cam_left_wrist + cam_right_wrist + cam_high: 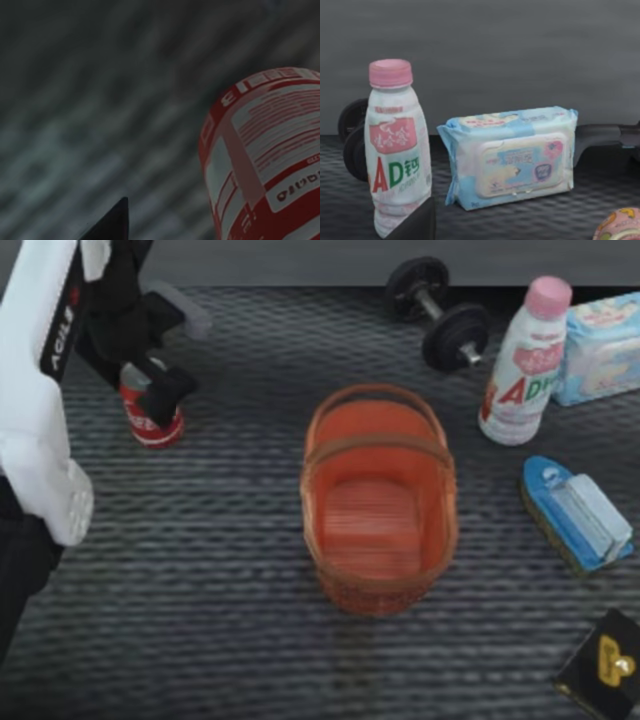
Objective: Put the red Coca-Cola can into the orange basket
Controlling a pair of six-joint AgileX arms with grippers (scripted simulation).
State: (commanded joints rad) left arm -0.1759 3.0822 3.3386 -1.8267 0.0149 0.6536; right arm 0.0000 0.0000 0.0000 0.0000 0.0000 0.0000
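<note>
- The basket (378,498), orange and oval with an arched brownish handle, is seen standing upright on the dark woven table (200,580), about at its middle.
- The red can (152,412) is found well to the left of the basket, standing upright on the table and apart from the basket.
- The left arm is stretched down from the upper left, and its left gripper (152,380) is lowered over the top of the can, one dark finger (166,393) lying across the can's upper part.
- Whether the can is clamped or the fingers are merely around it cannot be told; in the left wrist view the can (265,155) is seen close by, with one dark fingertip (112,225) apart from it.
- To the right of the basket a white bottle (522,365) with a pink cap is seen upright.
- The right arm is not seen from above.
</note>
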